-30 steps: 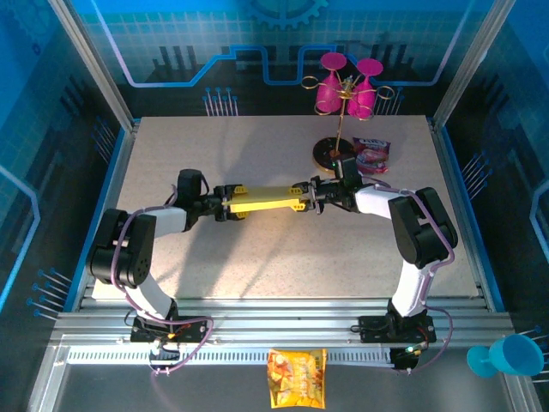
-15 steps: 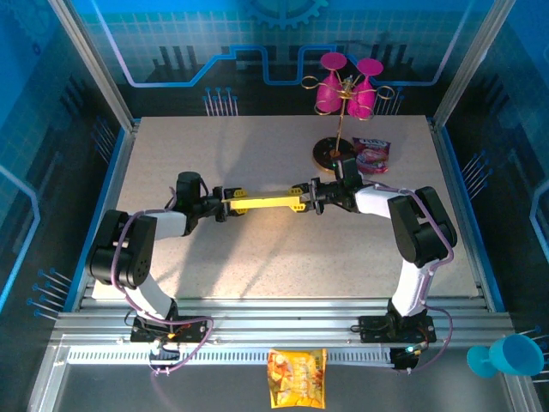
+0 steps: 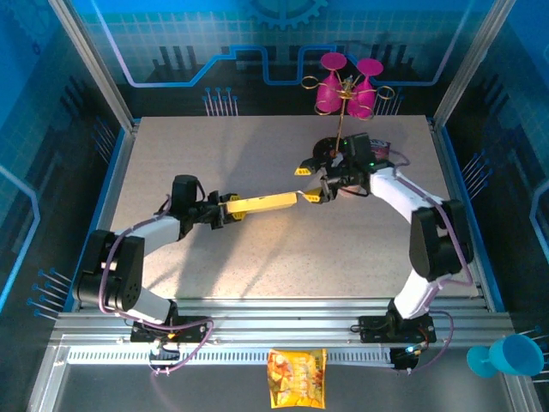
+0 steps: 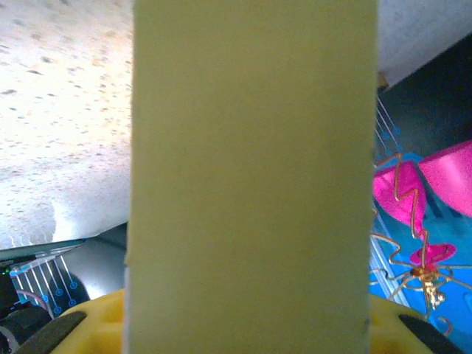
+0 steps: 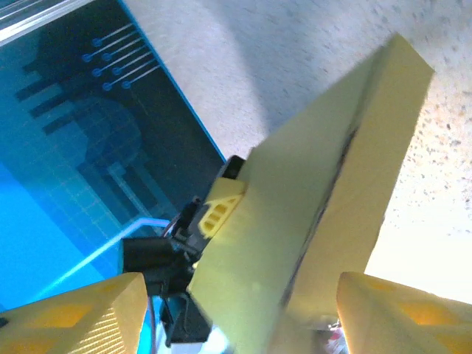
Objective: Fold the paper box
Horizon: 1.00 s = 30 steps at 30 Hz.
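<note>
The paper box [image 3: 262, 202] is a flat, long golden-yellow strip held above the table, running left to right. My left gripper [image 3: 225, 209] is shut on its left end. In the left wrist view the paper box [image 4: 251, 177] stands as a broad yellow band between the yellow fingers [image 4: 85, 328]. My right gripper [image 3: 310, 184] is open at the box's right end. In the right wrist view the paper box [image 5: 324, 199] passes between its spread fingertips [image 5: 81, 313] with a gap on the left side only.
A gold stand with pink cups [image 3: 343, 90] and a purple snack bag [image 3: 373, 154] stand just behind the right arm. An orange-yellow bag [image 3: 297, 378] and a blue cup [image 3: 506, 354] lie off the speckled table [image 3: 257, 266], in front of it.
My right gripper has opened, let go of the box's right end and drawn back toward the far right. The left gripper has shifted slightly nearer, still holding the box.
</note>
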Motion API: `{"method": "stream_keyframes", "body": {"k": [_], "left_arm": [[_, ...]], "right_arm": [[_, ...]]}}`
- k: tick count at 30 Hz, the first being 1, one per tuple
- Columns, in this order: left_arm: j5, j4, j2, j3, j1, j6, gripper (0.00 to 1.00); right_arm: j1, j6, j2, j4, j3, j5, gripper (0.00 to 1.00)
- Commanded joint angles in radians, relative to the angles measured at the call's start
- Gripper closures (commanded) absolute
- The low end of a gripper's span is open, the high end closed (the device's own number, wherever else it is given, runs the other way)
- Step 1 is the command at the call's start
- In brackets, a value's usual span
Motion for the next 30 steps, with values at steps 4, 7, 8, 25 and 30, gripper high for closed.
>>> {"method": "stream_keyframes", "body": {"k": [4,7,8,25,30], "left_arm": [[0.009,-0.238,-0.068,-0.001,0.032,0.004,0.91],[0.014,-0.292,-0.071,0.008,0.047,0.014,0.92],[0.023,-0.302,-0.065,0.012,0.051,0.016,0.92],[0.128,-0.483,0.124,0.139,0.136,0.225,0.98],[0.135,-0.539,0.149,0.171,0.146,0.268,0.99]], "right_arm": [[0.012,-0.705,-0.152,-0.404,0.162,0.276,0.45],[0.078,-0.976,-0.197,-0.419,0.139,0.434,0.63],[0.093,-1.062,-0.21,-0.404,0.119,0.469,0.68],[0.273,-1.446,0.031,-0.546,0.288,0.583,0.65],[0.285,-1.459,0.073,-0.583,0.337,0.592,0.7]]}}
